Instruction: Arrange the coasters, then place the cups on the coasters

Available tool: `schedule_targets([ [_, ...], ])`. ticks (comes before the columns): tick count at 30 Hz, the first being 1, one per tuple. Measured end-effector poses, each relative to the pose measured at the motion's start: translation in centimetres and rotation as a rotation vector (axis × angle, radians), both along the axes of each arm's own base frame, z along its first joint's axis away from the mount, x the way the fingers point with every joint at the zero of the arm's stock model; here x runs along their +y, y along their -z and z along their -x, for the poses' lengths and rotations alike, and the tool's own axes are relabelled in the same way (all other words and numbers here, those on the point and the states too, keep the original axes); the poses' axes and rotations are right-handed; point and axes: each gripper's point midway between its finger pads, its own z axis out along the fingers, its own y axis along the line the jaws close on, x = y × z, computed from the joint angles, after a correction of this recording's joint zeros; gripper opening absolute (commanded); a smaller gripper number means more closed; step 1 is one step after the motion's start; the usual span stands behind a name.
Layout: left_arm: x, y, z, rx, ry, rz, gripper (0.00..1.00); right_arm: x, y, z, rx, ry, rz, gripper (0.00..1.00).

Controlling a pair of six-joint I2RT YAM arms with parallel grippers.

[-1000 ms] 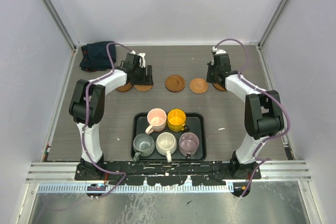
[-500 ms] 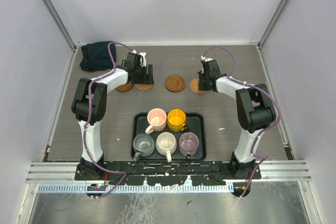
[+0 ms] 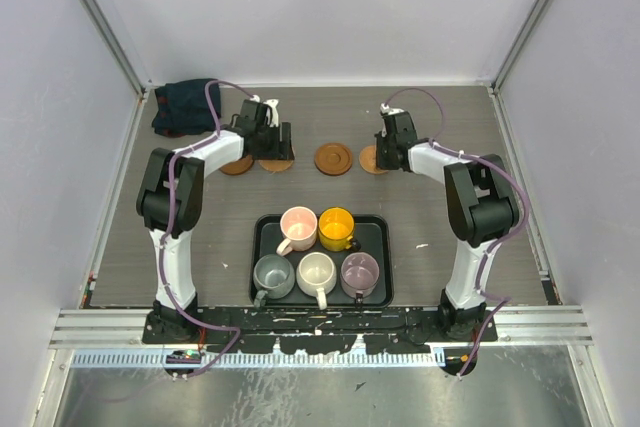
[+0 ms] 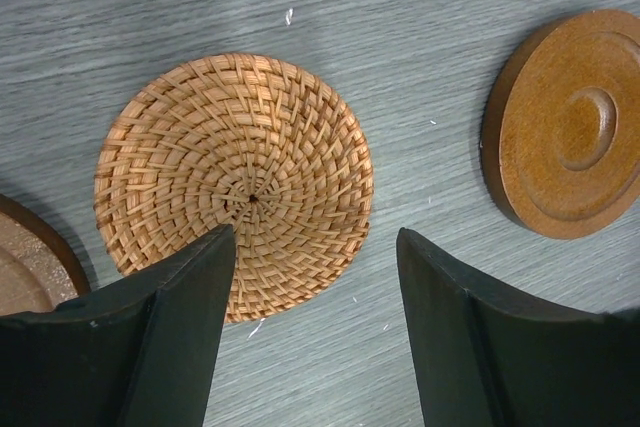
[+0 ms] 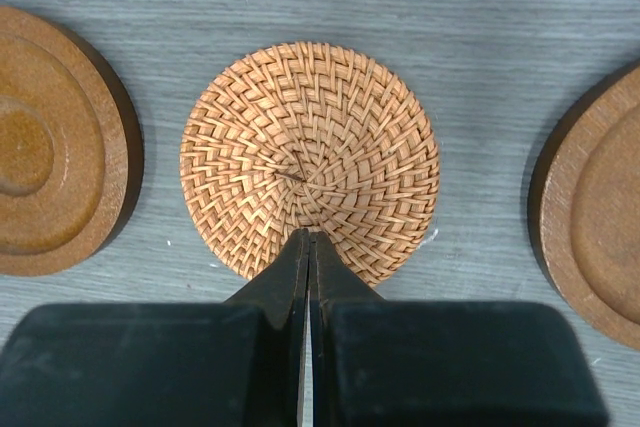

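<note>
Several coasters lie in a row across the far table. My left gripper [image 4: 315, 247] hangs open over the near right edge of a woven coaster [image 4: 235, 182], nothing between its fingers. A dark wooden coaster [image 4: 570, 132] lies to its right and another [image 4: 20, 267] at the left edge. My right gripper [image 5: 310, 237] is shut and empty, its tip over the near edge of a second woven coaster [image 5: 310, 172], between two wooden coasters [image 5: 50, 142] [image 5: 600, 207]. The pink [image 3: 298, 224], yellow [image 3: 337, 226], grey-green [image 3: 273, 275], cream [image 3: 317, 272] and mauve [image 3: 360, 271] cups stand in a tray.
The black tray [image 3: 376, 234] sits in the near middle of the table, between the two arm bases. A dark blue cloth [image 3: 182, 107] lies bunched in the far left corner. Walls enclose the table on three sides.
My right gripper has swung left, from over the rightmost coaster to over the woven coaster beside it, staying shut. The left gripper has hardly moved.
</note>
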Motion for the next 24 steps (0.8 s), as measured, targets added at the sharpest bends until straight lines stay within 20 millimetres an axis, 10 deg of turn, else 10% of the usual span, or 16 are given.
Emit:
schedule_targets([
  [24,-0.8,0.0,0.0,-0.009,0.019,0.02,0.64,0.1,-0.2,-1.7,-0.026,0.01,0.012,0.01],
])
